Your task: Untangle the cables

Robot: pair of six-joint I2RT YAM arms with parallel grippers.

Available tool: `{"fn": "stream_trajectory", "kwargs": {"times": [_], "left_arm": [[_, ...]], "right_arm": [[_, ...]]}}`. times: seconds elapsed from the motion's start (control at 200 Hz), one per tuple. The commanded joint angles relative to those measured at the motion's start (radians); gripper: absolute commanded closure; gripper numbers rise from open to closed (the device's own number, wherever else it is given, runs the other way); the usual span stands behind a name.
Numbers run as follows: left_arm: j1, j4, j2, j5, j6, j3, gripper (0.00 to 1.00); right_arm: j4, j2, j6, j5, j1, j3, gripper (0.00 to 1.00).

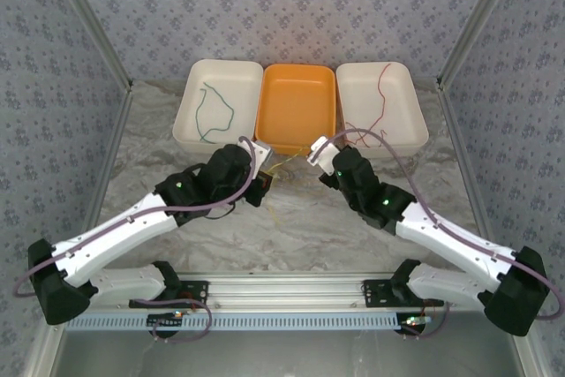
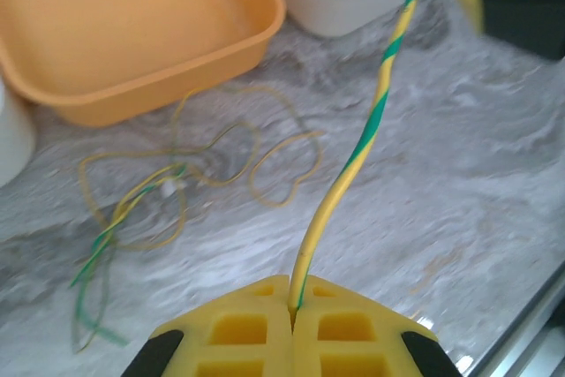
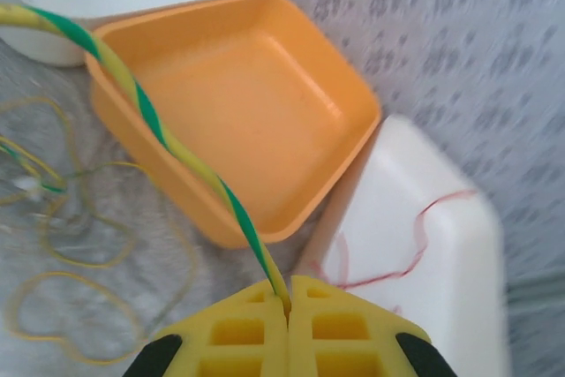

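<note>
Left gripper [image 2: 291, 320]: clenched on the yellow-green striped wire [image 2: 371, 121], which comes out from between its closed fingers, above the table [image 1: 291, 227] in front of the trays.
Right gripper [image 3: 288, 302]: pinched tight on the same wire, near the orange tray [image 1: 300, 108] and its near right corner.
Striped wire: hangs in the air between the two grippers, probably held at two places so it can be drawn clear of the heap.
Yellow loops [image 2: 177, 178]: lie slack with some green strands on the table, just in front of the orange tray's near edge. I cannot tell whether they join the held wire.
Dark green wire [image 1: 214, 112]: alone in the left white tray [image 1: 187, 99].
Red wire [image 1: 381, 94]: alone in the right white tray [image 1: 415, 108], which suggests one tray per colour.
Orange tray: empty, so it is likely meant for the yellow-green wire.
</note>
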Motion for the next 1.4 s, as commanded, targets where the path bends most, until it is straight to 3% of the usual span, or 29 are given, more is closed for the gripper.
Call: {"fn": "stream_trajectory", "kwargs": {"times": [0.0,0.2,0.475,0.495,0.57,0.67,0.754,0.964,1.179,1.394], "left_arm": [[0.026,-0.234,-0.041,0.005,0.080,0.058,1.00],[0.033,-0.316,-0.011,0.072,0.130,0.077,1.00],[0.031,-0.304,0.080,0.135,0.159,0.085,1.00],[0.032,-0.299,0.086,0.141,0.160,0.086,1.00],[0.030,-0.264,0.101,0.165,0.150,0.083,1.00],[0.031,-0.173,0.105,0.183,0.104,0.059,1.00],[0.036,-0.053,0.108,0.189,0.027,0.028,1.00],[0.055,0.178,0.113,0.187,-0.134,-0.023,1.00],[0.129,0.272,0.122,0.240,-0.222,-0.003,1.00],[0.260,0.437,0.135,0.367,-0.314,0.023,1.00]], "right_arm": [[0.238,0.029,-0.417,0.202,-0.029,-0.057,1.00],[0.427,0.057,-0.662,0.213,-0.121,-0.073,1.00],[0.402,0.014,-0.730,0.104,-0.137,-0.016,1.00],[0.383,0.010,-0.714,0.095,-0.132,-0.007,0.94],[0.263,-0.020,-0.559,0.061,-0.131,0.064,0.61],[0.013,-0.079,-0.217,-0.050,-0.142,0.201,0.46],[-0.156,-0.117,0.065,-0.161,-0.166,0.296,0.44],[-0.325,-0.212,0.573,-0.229,-0.207,0.322,0.38],[-0.359,-0.340,0.792,-0.256,-0.237,0.270,0.36],[-0.397,-0.441,0.885,-0.293,-0.236,0.212,0.37]]}}
